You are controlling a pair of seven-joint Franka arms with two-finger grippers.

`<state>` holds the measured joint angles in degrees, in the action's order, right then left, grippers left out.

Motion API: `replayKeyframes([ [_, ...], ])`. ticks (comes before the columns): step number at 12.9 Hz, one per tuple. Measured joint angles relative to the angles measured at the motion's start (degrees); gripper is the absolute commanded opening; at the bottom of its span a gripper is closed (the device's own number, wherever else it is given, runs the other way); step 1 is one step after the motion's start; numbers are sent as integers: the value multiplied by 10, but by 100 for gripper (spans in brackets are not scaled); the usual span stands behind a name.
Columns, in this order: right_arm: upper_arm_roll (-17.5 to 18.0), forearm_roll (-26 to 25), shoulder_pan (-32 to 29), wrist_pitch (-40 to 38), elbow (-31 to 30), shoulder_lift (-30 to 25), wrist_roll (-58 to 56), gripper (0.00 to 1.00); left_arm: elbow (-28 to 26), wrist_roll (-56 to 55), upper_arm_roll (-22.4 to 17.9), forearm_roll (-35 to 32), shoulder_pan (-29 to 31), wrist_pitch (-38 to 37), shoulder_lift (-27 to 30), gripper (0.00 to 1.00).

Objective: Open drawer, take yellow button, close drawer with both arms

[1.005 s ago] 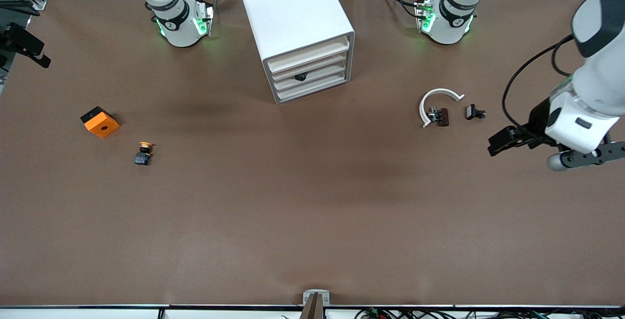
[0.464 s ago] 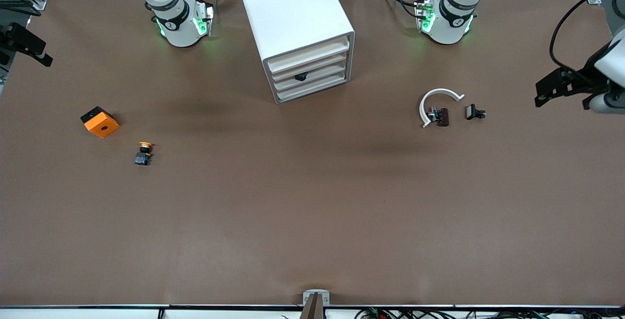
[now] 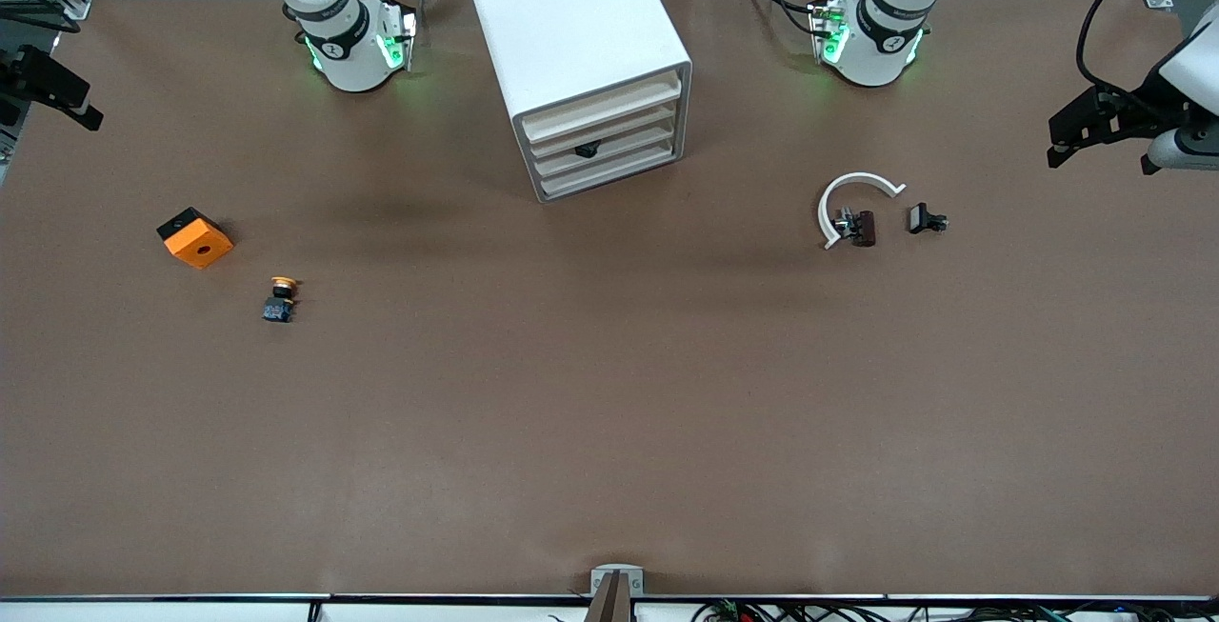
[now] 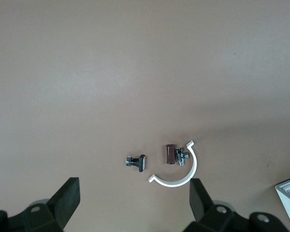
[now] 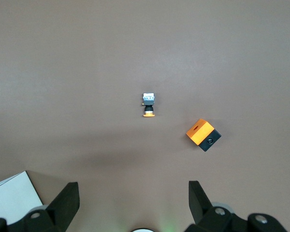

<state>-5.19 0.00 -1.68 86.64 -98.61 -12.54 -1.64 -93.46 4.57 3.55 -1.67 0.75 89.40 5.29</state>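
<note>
The desk (image 3: 609,393) is plain brown. The cabinet (image 3: 562,22) is white, its drawer fronts pale beige; one drawer (image 3: 609,148) bears a black knob. The button (image 3: 280,299) has an orange-yellow cap on a black-blue body. The block (image 3: 195,238) is orange with a black side and black hole. The ring (image 3: 850,198) is white, beside small dark brown and black parts (image 3: 927,219). The arms are white with black end effectors.

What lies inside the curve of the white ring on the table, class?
Inside the white ring lies a small brown part with a metal piece beside it. Another small black part lies outside the ring. Whatever lies beneath them is covered.
</note>
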Motion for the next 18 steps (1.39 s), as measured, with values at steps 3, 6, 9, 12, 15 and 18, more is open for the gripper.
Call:
replayKeyframes([
  [3, 0, 0, 0, -1, 0, 0, 0, 100, -2, 0, 0, 0, -3, 0, 1, 100],
  [6, 1, 0, 0, -2, 0, 0, 0, 100, -3, 0, 0, 0, -5, 0, 1, 100],
  [9, 1, 0, 0, -2, 0, 0, 0, 100, -3, 0, -1, 0, -4, -1, 2, 100],
  [12, 1, 0, 0, -2, 0, 0, 0, 100, -3, 0, -5, 0, -1, -9, 2, 100],
  [15, 1, 0, 0, -2, 0, 0, 0, 100, 0, 0, -8, 0, 3, -12, 2, 100],
  [18, 1, 0, 0, -2, 0, 0, 0, 100, 10, 0, -8, 0, 3, -13, -3, 100],
])
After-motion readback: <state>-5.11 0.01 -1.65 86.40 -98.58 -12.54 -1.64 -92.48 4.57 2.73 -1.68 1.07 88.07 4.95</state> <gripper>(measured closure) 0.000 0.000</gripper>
